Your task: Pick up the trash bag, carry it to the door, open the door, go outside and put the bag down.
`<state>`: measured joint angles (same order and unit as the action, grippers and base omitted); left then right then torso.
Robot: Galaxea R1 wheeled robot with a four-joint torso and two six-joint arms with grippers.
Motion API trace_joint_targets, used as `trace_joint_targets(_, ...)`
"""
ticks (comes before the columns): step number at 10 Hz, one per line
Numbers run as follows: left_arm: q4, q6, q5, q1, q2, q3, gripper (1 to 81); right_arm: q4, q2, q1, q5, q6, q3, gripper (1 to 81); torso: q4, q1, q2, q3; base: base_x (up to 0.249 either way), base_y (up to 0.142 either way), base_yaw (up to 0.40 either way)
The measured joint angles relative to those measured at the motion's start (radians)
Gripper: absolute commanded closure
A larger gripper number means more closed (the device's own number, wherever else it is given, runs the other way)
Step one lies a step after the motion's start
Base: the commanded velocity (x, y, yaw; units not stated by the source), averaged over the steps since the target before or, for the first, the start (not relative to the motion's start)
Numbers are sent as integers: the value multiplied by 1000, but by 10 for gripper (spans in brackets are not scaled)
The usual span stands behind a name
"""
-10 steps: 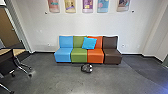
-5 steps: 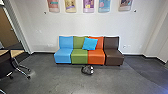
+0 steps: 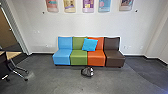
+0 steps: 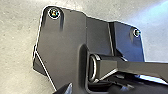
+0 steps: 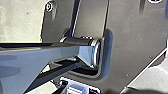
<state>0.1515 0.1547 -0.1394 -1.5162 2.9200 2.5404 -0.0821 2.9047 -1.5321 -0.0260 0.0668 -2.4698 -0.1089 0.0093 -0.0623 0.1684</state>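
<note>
Jaws, left and right alike: I cannot tell whether they stand apart, together or clamped on something. Nearest, in the left wrist view, are the robot's own dark plate [image 4: 65,37] and jointed bar [image 4: 140,68], above a pale-looking floor [image 4: 17,27]. Farther out, to the robot's left, a chair [image 3: 12,71] stands on wheeled legs beside a flat tan surface [image 3: 14,54] (seat or tabletop, I can't say which).

Ahead on the grey floor, just in front of the seats, lies a small, rounded, dark bundle with pale patches. It looks like the trash bag [image 3: 86,72], and what it holds cannot be made out. Behind it four armless seats form a row: blue [image 3: 62,57], green [image 3: 79,57], orange [image 3: 96,58] and brown [image 3: 115,58]. A bright blue pillow [image 3: 89,44] leans, tilted, across the green and orange backs. Beyond, posters [image 3: 88,5] hang in a line on the white wall [image 3: 85,25], and a brown door [image 3: 4,31] shows at the far left.
</note>
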Motion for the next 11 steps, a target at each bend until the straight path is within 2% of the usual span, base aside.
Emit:
trace_joint_targets(6, -67, 0, 0, 0, 1, 0, 10, 0, 0, 0, 0, 0, 0, 10, 0, 0, 0, 0, 152, 0, 0)
trace_joint_targets(8, -101, 0, 0, 0, 6, 0, 10, 3, 3, 0, 0, 0, 0, 10, 0, 0, 0, 0, 147, 0, 0)
trace_joint_targets(11, -103, 0, 1, 0, 5, 1, 10, 4, 10, 0, 0, 0, 0, 10, 0, 0, 0, 0, 147, 0, 0)
